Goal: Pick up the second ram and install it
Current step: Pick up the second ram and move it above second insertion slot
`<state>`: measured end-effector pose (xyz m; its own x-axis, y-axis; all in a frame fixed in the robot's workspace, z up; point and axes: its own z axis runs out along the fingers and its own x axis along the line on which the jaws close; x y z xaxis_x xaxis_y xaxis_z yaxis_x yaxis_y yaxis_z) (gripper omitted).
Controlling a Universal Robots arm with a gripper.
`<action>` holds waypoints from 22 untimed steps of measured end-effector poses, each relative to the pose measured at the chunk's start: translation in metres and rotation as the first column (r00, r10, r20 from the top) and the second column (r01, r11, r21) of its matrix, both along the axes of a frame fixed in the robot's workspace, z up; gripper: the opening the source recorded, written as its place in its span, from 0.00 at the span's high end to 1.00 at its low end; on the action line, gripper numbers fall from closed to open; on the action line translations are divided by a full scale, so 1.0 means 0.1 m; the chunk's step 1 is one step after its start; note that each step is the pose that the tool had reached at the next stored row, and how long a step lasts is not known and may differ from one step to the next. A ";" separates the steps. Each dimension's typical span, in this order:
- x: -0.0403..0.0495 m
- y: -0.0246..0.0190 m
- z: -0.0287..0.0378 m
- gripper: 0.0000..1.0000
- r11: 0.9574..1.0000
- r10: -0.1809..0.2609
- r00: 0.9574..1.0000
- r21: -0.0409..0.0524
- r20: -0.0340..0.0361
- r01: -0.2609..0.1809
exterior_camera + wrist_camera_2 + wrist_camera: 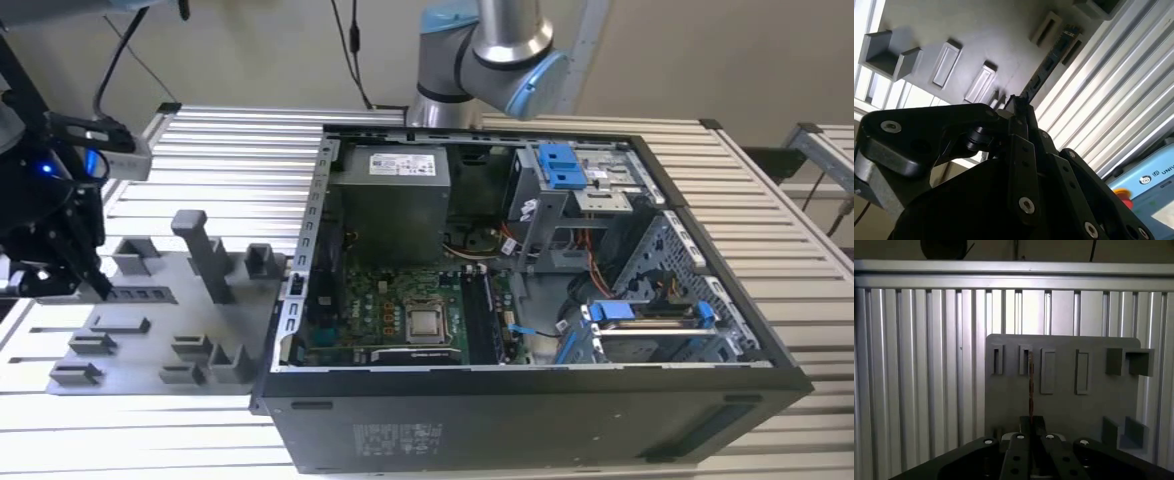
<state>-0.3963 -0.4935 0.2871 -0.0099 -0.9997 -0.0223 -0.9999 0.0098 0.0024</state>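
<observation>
Where the two dark fingers (1024, 432) of the tool (1031, 424) meet, they are closed on the memory stick (1030, 385). In the first wrist view the stick shows edge-on, as a thin line running out from the fingertips over the grey holder tray (1089, 405). There it is in line with one of the tray's narrow slots (1025, 360).

In the second wrist view the stick reaches out from the pinched fingers as a long dark strip with small chips along it. Its far end is close to the tray's surface, just beside a slot. Whether that end sits in a slot or hangs clear of the tray I cannot tell.

In the exterior view the tray lies on the slatted metal worktop (227, 150) at the exterior view's left. The black wrist assembly hangs over the tray's far-left part. Several upright posts (200, 250) and low blocks stand on the tray. Just beside it, towards the exterior view's right, an open computer case (534, 410) lies on its side with its green board (387, 310) facing up. The arm's grey and blue base joint (487, 50) rises behind the case.
</observation>
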 end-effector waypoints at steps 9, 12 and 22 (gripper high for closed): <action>0.000 0.000 0.138 0.86 1.000 0.000 1.000 0.000 0.000 0.000; 0.000 0.000 0.178 0.86 1.000 0.000 1.000 0.000 0.000 0.000; -0.001 0.000 0.276 0.86 1.000 0.000 1.000 0.000 0.000 0.000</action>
<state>-0.3964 -0.4935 0.3147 -0.0099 -0.9997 -0.0223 -0.9999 0.0099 0.0024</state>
